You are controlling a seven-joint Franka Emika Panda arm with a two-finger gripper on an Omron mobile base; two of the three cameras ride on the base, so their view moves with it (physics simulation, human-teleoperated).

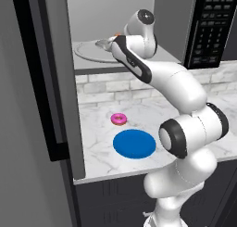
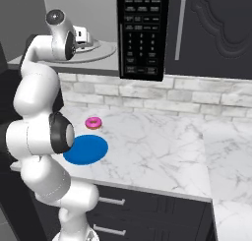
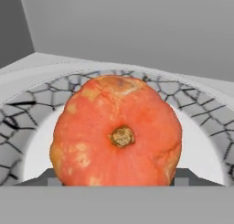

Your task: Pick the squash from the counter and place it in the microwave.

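We have the small, round orange-red squash inside the grey microwave cavity, over its crackle-patterned bowl. The hand looks to be grasping it, though we cannot be sure. Release and withdrawal remain, we judge.

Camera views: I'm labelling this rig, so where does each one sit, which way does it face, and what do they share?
Left base view: behind the arm's left, facing the open grey microwave cavity; the white arm rises at lower right.
Right base view: behind its right, facing the white marble counter; the arm rises at lower left.
Hand view: on the hand, inside the cavity, facing the round orange-red squash over the crackle-patterned bowl.
Both base views share the pink frosted donut and round blue plate.
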